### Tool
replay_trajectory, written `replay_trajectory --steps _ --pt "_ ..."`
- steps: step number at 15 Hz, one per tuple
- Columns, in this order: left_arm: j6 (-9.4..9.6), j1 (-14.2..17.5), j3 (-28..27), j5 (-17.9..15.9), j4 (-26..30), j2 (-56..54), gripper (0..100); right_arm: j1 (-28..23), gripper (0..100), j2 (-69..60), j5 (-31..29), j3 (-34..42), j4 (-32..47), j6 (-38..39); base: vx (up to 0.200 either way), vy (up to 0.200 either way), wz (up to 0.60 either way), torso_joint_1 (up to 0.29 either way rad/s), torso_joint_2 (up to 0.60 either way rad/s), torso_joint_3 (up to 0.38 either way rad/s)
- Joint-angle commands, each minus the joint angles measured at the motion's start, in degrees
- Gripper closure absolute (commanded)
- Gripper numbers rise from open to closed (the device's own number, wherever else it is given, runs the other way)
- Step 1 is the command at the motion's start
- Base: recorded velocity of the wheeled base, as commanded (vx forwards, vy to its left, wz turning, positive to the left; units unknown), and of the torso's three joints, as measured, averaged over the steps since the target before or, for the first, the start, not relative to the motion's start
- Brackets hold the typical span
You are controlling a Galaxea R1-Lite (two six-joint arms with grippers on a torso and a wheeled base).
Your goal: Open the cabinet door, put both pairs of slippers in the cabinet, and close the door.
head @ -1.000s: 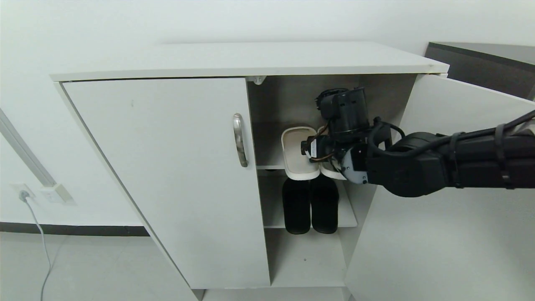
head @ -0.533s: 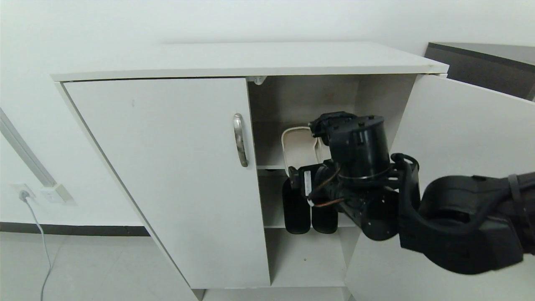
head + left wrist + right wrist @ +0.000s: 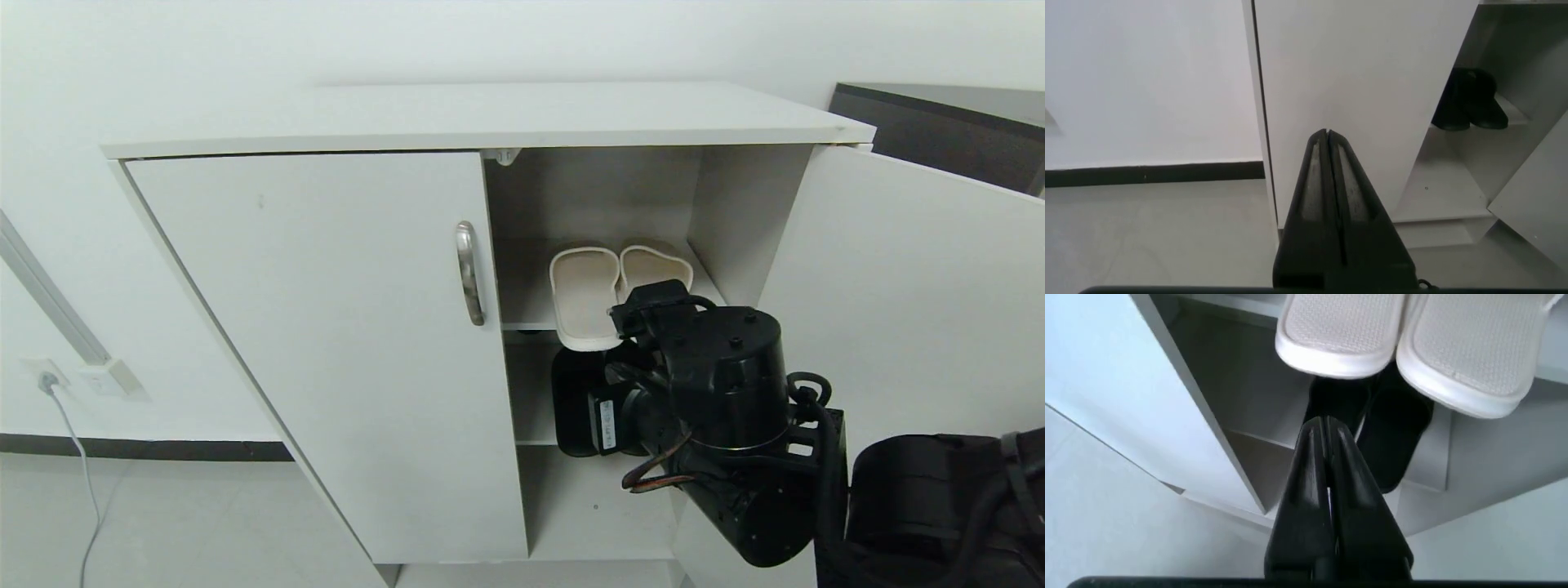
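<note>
The right end effector point(image 3: 1327, 426) is hovering shut and empty just before the open cabinet point(image 3: 490, 114). The left end effector point(image 3: 1327, 139) is likewise gripping nothing, fingers together. Beyond, the black slippers point(image 3: 573, 400) are sitting on the middle shelf, with the white slippers point(image 3: 584, 294) overhanging the shelf above.

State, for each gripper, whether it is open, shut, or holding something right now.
Left gripper: shut, holding nothing.
Right gripper: shut, holding nothing.
</note>
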Motion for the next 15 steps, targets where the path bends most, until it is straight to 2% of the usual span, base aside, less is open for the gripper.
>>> replay_trajectory --steps 1,7,15 --pt "-0.04 0.06 0.00 -0.01 0.00 0.07 100 -0.46 100 0.86 0.01 0.25 -0.03 0.10 0.000 0.000 0.00 0.000 0.00 0.000" --pt "-0.22 0.06 0.00 -0.01 0.00 0.07 100 -0.03 100 2.09 -0.16 0.77 -0.20 0.27 0.000 0.000 0.00 0.000 0.00 0.000" --pt "-0.31 -0.03 0.00 -0.01 0.00 0.07 100 -0.03 100 2.17 -0.16 1.12 -0.20 0.36 -0.200 0.000 0.00 0.002 0.00 0.000"
